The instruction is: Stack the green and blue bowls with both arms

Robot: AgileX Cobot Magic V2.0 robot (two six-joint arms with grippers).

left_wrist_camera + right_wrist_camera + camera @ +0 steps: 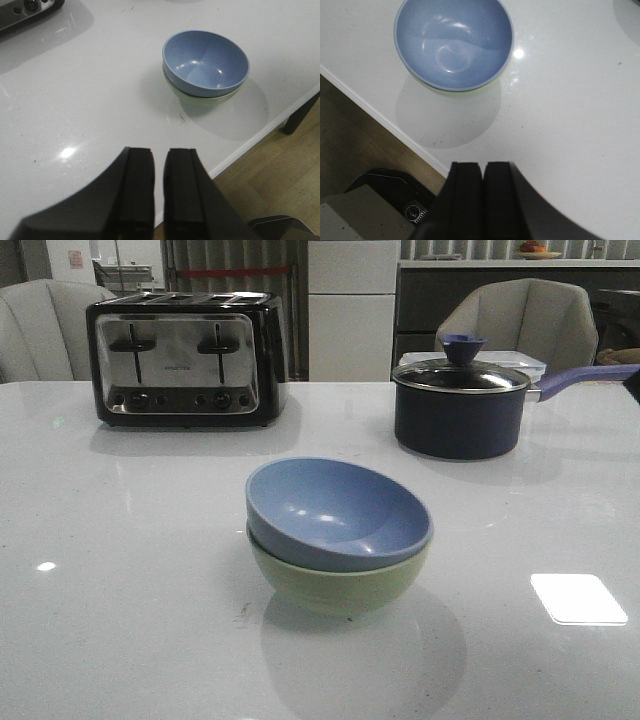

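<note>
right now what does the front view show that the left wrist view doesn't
Only the front view shows the saucepan with its lid and purple handle, the whole toaster, and the chairs behind the table. Only the left wrist view shows the left pincer, its fingers close together with a thin gap, the table edge and the wooden floor; just a corner of the toaster appears. Both show the blue bowl nested in the green bowl on the white table.
</note>
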